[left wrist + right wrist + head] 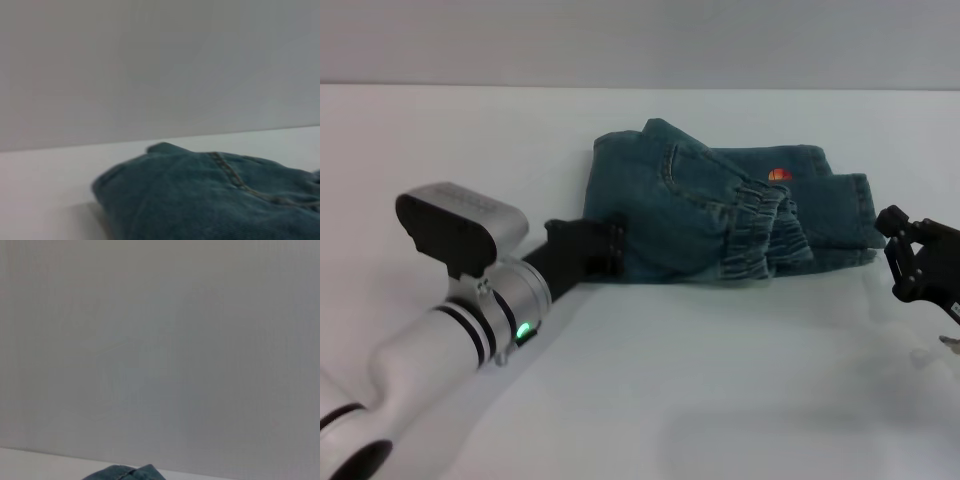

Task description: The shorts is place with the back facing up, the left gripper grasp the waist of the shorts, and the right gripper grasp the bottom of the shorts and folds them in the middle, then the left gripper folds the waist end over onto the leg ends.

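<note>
Shorts (720, 215) lie folded into a thick bundle on the white table (720, 380), ruffled waistband on top toward the leg ends (855, 215), near the orange print. The left gripper (605, 250) touches the shorts' left edge; whether its fingers clench cloth cannot be told. The right gripper (915, 260) sits just beyond the leg ends, apart, finger state unclear. Bare table surrounds the shorts.

Left gripper (605, 250) low and outstretched; right gripper (910, 262) aside.
</note>
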Controlling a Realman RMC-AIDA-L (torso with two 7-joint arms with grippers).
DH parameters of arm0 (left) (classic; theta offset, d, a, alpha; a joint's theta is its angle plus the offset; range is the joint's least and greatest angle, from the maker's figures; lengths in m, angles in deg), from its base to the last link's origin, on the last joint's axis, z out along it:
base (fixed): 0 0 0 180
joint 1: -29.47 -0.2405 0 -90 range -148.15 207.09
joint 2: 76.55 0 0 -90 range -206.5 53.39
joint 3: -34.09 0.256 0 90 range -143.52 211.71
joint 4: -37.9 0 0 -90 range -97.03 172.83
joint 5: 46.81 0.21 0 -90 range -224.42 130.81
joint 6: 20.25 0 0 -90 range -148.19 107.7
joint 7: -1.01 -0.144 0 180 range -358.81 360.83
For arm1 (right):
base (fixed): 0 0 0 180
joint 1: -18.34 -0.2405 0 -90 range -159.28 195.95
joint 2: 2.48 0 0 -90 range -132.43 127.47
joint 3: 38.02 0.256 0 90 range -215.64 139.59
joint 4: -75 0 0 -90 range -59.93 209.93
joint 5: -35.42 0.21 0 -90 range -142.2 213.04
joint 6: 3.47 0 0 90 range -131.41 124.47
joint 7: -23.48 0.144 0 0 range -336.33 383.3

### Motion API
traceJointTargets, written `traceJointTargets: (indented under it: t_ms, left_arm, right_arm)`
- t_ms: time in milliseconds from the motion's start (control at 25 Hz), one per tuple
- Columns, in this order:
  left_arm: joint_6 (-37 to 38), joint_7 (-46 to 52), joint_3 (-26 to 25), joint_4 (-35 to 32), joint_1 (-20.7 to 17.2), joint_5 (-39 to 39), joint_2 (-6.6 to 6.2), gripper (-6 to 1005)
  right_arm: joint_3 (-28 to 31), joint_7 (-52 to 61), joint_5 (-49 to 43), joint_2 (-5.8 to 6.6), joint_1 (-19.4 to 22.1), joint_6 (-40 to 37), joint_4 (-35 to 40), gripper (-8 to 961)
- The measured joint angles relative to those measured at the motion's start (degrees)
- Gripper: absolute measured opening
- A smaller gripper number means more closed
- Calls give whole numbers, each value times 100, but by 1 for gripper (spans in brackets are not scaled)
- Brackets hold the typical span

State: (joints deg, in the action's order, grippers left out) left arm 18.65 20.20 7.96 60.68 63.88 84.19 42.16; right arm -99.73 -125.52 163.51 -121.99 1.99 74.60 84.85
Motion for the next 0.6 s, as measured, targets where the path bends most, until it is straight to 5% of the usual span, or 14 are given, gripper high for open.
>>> traceJointTargets:
  t_ms: [520,600]
  left_arm:
    - [298,-190,-254,-416,244,6,-18,60]
    - [1350,-1013,-533,-309,-271,-14,-28,62]
  right_arm:
    - [89,3,49,-11,-14,85,-107,2]
    - [205,4,50,-11,2,69,-110,5]
